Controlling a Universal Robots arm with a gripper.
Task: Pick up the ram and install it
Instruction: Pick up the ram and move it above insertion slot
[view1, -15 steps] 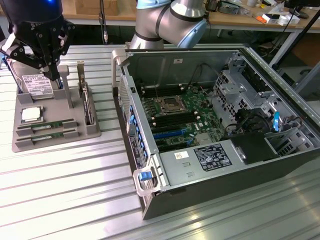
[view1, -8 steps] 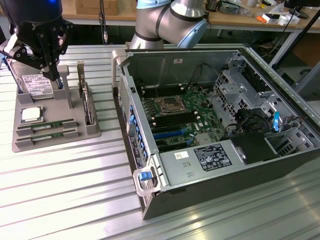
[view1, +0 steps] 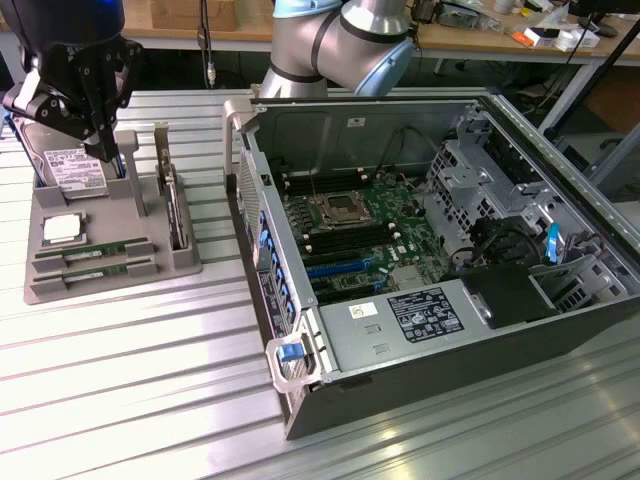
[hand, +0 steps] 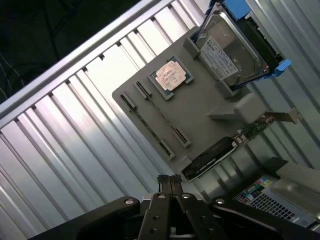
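Note:
Two green ram (view1: 96, 252) sticks lie edge-up in the front slots of a grey holder (view1: 150, 270) at the exterior view's left. In the wrist view the ram (hand: 148, 125) appears as thin dark lines across the holder (hand: 200, 110). My black gripper (view1: 104, 152) hangs above the holder's back part, close to the hard drive (view1: 70, 165), well clear of the ram. Its fingers (hand: 170, 184) are pressed together with nothing between them. The open computer case (view1: 430, 330) lies to the exterior view's right, its motherboard (view1: 350, 225) exposed.
On the holder sit a square silver CPU (view1: 62, 228), also seen as the CPU (hand: 170, 77) from the wrist, and an upright card (view1: 176, 210). The case's raised side wall (view1: 262, 250) faces the holder. Ribbed metal table (view1: 130, 390) spreads in front.

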